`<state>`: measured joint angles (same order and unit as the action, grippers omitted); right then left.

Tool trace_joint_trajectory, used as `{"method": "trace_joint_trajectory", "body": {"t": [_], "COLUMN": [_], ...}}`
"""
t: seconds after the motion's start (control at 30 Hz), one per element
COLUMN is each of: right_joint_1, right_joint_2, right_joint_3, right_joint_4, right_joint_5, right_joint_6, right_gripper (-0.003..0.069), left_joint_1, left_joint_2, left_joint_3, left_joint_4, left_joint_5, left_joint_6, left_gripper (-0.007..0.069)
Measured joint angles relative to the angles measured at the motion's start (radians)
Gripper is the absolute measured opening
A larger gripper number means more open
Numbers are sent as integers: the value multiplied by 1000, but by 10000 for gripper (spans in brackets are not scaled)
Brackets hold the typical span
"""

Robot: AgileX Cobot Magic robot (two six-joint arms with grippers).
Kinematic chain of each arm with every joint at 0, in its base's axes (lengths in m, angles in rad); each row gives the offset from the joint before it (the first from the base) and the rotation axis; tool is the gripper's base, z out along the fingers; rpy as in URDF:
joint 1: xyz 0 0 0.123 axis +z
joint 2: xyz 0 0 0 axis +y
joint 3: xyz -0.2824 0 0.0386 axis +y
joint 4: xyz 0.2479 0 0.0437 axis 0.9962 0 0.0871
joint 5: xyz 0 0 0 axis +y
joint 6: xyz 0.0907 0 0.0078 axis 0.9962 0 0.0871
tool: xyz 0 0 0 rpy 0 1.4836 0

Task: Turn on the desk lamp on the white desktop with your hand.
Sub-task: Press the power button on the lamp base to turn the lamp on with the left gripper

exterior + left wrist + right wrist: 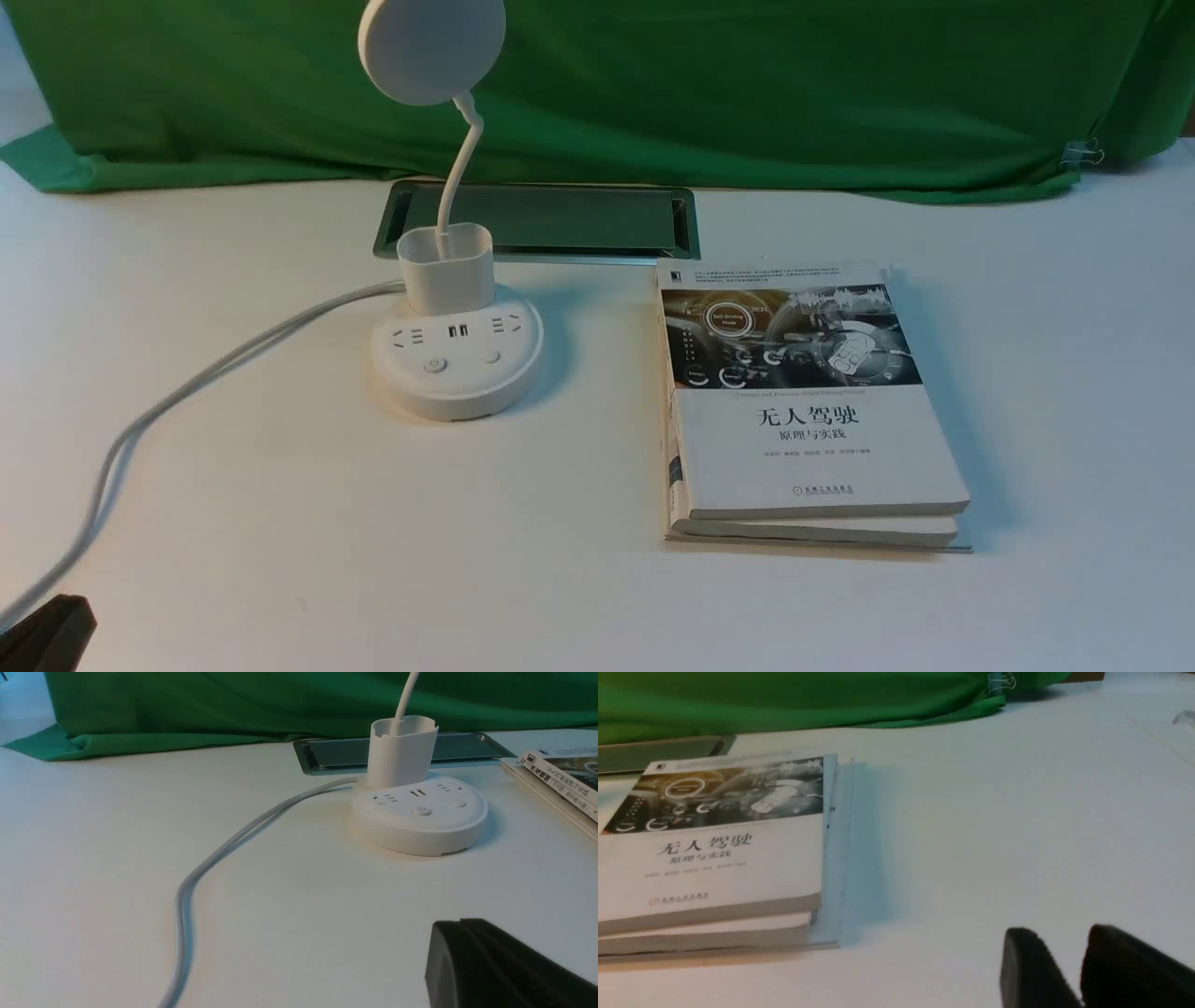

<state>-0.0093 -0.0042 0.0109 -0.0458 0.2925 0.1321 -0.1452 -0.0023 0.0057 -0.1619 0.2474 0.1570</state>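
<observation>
White round-based desk lamp (456,364): stands on white desk (280,485), left-centre. Black left gripper (490,961): shut. Black right gripper (1064,938): slightly parted, empty. Risk: two look-alike buttons (436,366); I press the wrong one.

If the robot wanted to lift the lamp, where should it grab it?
Probably the cup-shaped holder, pinched across its two sides, coming from the robot's side. It stands upright and narrow; the round base looks too wide, and the neck is thin and curved.
</observation>
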Motion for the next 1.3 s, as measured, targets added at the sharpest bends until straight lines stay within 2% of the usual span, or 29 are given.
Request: {"method": "trace_joint_trajectory", "body": {"t": [1.17,1.3], "right_joint_1": [0,0], "right_joint_2": [0,0], "right_joint_3": [0,0], "right_joint_4": [0,0], "right_joint_5": [1,1], "right_joint_6": [0,0], "right_gripper": [238,238], "left_joint_1": [0,0], "left_joint_2": [0,0], "left_joint_3": [0,1], "left_joint_4": [0,0], "left_joint_5": [-3,-100], "left_joint_6": [0,0], "left_gripper": [1,1]}}
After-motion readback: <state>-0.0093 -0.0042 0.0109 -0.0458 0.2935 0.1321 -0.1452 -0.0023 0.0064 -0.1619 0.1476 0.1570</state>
